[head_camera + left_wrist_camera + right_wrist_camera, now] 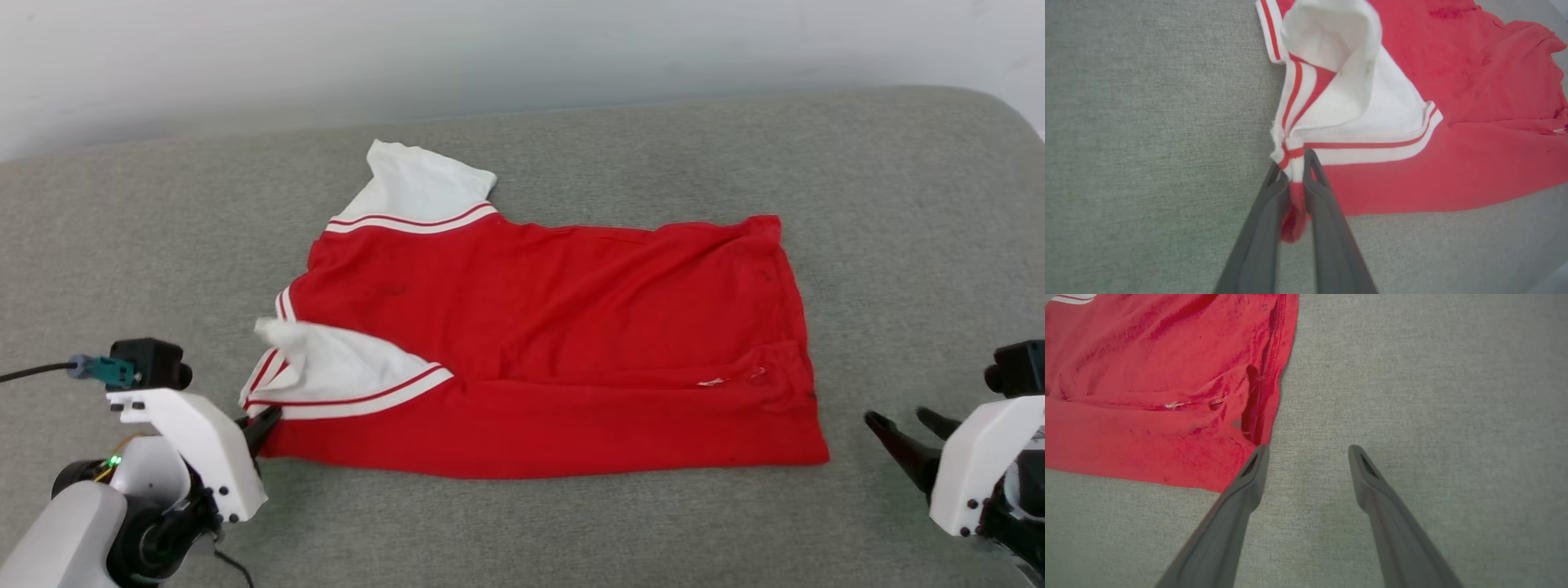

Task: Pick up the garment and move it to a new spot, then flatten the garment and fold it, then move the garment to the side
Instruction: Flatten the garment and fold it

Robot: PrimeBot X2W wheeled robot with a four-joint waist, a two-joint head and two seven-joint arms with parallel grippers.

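Two tools: left tool pinches the shirt's striped sleeve corner, plain in its wrist view, while right tool stands wide, empty, beside the hem.

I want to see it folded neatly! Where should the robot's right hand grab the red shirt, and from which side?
Probably the near right hem corner of the garment, coming in low from the right. That corner lies flat with its edge facing the open right gripper, and it matches the near left corner pinched by the left gripper.
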